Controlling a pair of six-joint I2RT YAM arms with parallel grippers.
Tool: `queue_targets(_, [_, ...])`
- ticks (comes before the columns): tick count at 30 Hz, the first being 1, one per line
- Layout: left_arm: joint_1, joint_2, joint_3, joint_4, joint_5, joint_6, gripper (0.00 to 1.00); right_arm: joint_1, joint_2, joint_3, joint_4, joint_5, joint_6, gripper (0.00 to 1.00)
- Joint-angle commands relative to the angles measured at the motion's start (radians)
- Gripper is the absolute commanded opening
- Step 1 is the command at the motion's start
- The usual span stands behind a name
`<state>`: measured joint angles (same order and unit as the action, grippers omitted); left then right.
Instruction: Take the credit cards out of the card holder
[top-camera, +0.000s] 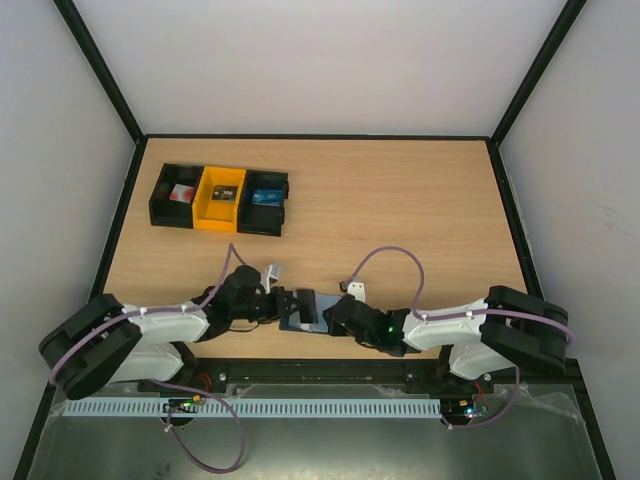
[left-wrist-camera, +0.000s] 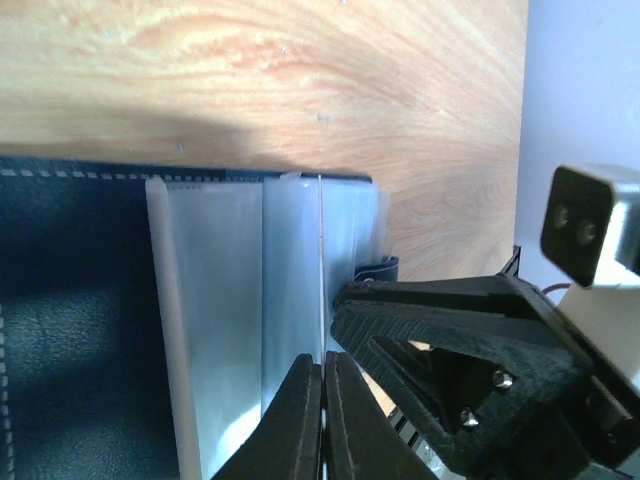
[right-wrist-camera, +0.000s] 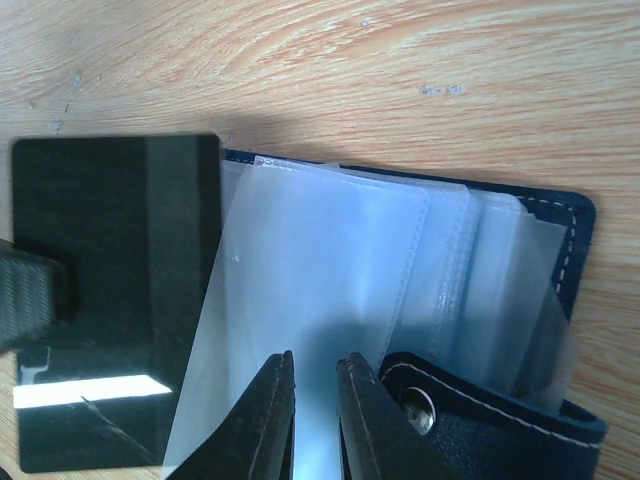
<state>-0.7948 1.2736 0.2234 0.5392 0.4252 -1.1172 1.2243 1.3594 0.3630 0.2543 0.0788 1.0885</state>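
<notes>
The dark navy card holder (top-camera: 306, 320) lies open near the table's front edge between both grippers, its clear plastic sleeves (right-wrist-camera: 330, 260) fanned out. A snap tab (right-wrist-camera: 470, 415) shows at its lower right. My left gripper (left-wrist-camera: 323, 400) is shut on a glossy black credit card (right-wrist-camera: 115, 300), seen edge-on in the left wrist view. The card is above the holder's sleeves. My right gripper (right-wrist-camera: 315, 385) has its jaws a narrow gap apart, tips over the sleeves beside the tab; its fingers (left-wrist-camera: 450, 360) also show in the left wrist view.
Three joined bins stand at the back left: a black one (top-camera: 176, 195) with a red-and-white item, a yellow one (top-camera: 221, 198) with a dark item, and a black one (top-camera: 265, 202) with a blue item. The table's front edge lies just below the holder.
</notes>
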Motion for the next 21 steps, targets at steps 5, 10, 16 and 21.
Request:
queue_targets(5, [0.044, -0.191, -0.004, -0.201, -0.068, 0.061, 0.03, 0.004, 0.003, -0.015, -0.087, 0.012, 0.000, 0.14])
queue_targets(10, [0.052, -0.270, 0.011, -0.285, -0.101, 0.085, 0.03, 0.004, -0.060, 0.014, -0.136, 0.030, -0.009, 0.14])
queue_targets(16, [0.060, -0.317, 0.052, -0.363, -0.088, 0.148, 0.03, 0.004, -0.166, 0.039, -0.150, 0.052, -0.088, 0.19])
queue_targets(21, [0.062, -0.343, 0.053, -0.309, 0.000, 0.179, 0.03, 0.006, -0.231, 0.085, -0.188, 0.061, -0.169, 0.21])
